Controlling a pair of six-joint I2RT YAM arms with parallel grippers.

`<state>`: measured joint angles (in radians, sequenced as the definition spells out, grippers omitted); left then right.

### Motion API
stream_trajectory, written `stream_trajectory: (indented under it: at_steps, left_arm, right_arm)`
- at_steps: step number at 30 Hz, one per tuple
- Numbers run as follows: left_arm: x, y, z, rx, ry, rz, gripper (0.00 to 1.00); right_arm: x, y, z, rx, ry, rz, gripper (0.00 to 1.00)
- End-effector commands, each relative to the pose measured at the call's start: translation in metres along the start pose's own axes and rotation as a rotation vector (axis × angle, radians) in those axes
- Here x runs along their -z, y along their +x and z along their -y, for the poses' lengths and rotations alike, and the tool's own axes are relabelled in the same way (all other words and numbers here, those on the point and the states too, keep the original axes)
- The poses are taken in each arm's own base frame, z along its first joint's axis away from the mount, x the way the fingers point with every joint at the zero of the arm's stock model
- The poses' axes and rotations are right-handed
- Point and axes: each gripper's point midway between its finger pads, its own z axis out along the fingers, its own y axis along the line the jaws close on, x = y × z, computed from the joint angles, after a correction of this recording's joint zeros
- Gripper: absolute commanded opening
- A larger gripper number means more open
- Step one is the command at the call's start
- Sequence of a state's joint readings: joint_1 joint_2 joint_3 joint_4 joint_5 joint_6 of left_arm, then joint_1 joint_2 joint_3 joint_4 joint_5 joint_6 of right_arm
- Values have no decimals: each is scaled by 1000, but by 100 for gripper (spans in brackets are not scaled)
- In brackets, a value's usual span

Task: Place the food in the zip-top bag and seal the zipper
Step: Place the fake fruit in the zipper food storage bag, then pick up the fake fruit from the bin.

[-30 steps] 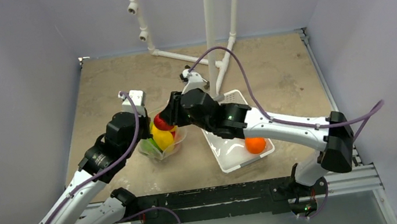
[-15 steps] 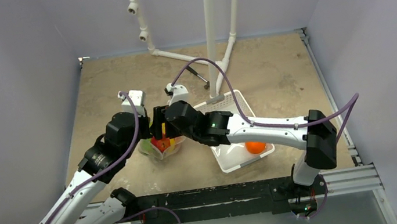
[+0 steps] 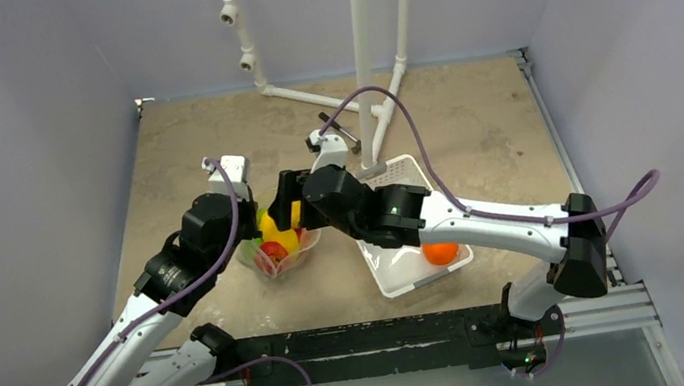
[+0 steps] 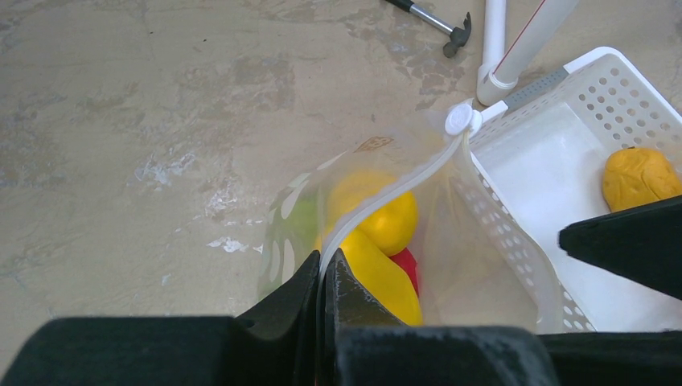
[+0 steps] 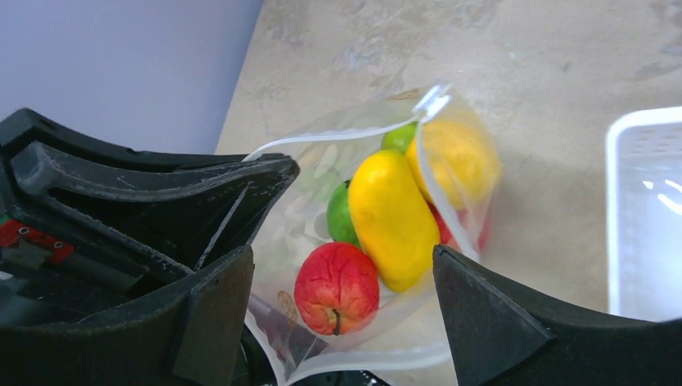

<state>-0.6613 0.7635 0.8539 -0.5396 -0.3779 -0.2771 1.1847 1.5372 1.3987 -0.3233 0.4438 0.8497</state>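
Note:
The zip-top bag (image 3: 277,250) stands open on the table, holding a red apple (image 5: 338,285), a long yellow fruit (image 5: 392,213), a yellow lemon (image 4: 392,221) and green pieces (image 5: 341,219). My left gripper (image 4: 323,265) is shut on the zipper (image 4: 402,189) on the left side of the bag's mouth and holds it up; the white slider (image 4: 461,121) sits at the far end. My right gripper (image 5: 339,256) is open and empty, just above the bag's mouth and the red apple. An orange (image 3: 440,252) lies in the white tray (image 3: 410,286).
The white tray (image 4: 555,161) stands right beside the bag on its right. A white pipe frame (image 3: 363,59) rises behind it, and a small hammer (image 4: 430,18) lies by the pipe's foot. My left gripper's body (image 5: 121,185) is close to the right one.
My right gripper, which held a red apple over the bag, dipped into the mouth, let it go and rose open. The apple now lies in the bag. The left gripper stayed put.

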Motion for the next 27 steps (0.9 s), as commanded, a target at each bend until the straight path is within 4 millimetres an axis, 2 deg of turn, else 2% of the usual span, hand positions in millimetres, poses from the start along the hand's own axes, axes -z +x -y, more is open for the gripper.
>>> stream_trajectory:
  at_steps: [1, 11, 19, 27]
  left_arm:
    - [1, -13, 1, 31, 6, 52, 0]
    - [1, -13, 2, 29, 13, 52, 0]
    - [1, -13, 3, 29, 18, 52, 0]
    - [1, -13, 4, 30, 21, 51, 0]
  right_arm:
    - [14, -6, 33, -29, 152, 32, 82]
    - [24, 18, 129, -53, 511, 4, 79]
    - [33, 4, 194, -66, 666, 37, 78]
    - [39, -5, 235, -31, 770, 46, 79]
